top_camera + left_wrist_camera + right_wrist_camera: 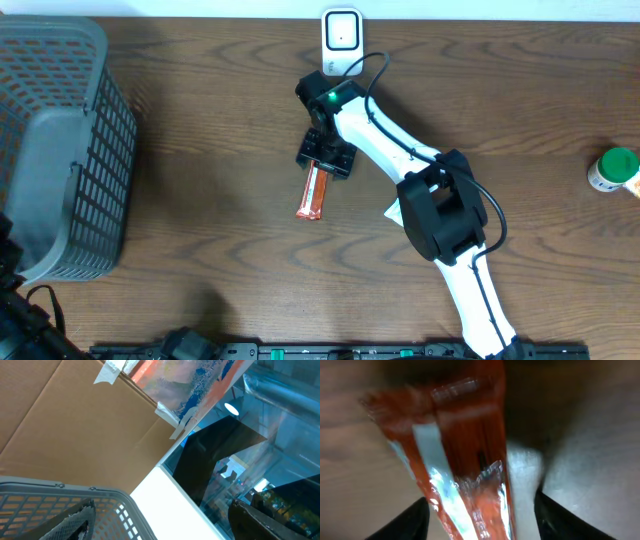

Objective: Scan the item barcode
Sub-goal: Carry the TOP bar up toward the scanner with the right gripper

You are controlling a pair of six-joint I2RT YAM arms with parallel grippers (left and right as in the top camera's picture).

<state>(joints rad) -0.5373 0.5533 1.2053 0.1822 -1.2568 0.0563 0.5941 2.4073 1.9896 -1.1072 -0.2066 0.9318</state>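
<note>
Basket [110, 150] of grey mesh stands at the far left of the wooden table [200, 120]. The left gripper [162, 505] hangs just above the basket's rim with its camera tilted up toward cardboard and a window. Its two fingers [70, 522] sit far apart with nothing between them, so it is wide and idle.

Near the middle of the table lies the orange snack bar [313, 195], flat in its shiny wrapper, one end pointing toward the near edge. The right gripper [325, 155] is down over the bar's far end. In the right wrist view the dark fingers [405, 522] stand on either side of the wrapper with a gap on each side, so the jaws straddle the bar at medium width without pinching it yet. I cannot make out a barcode on the visible face.

Beyond the gripper, at the table's far edge, stands a small white device [342, 32], most likely the scanner. Far right, well apart from all this, is a green-capped bottle [612, 170].

The step in hand looks like the pick-up: the bar is bracketed but not secured. The next move calls for a firm squeeze across the slippery wrapper, then a lift and a turn that presents the barcode side to the white device.
</note>
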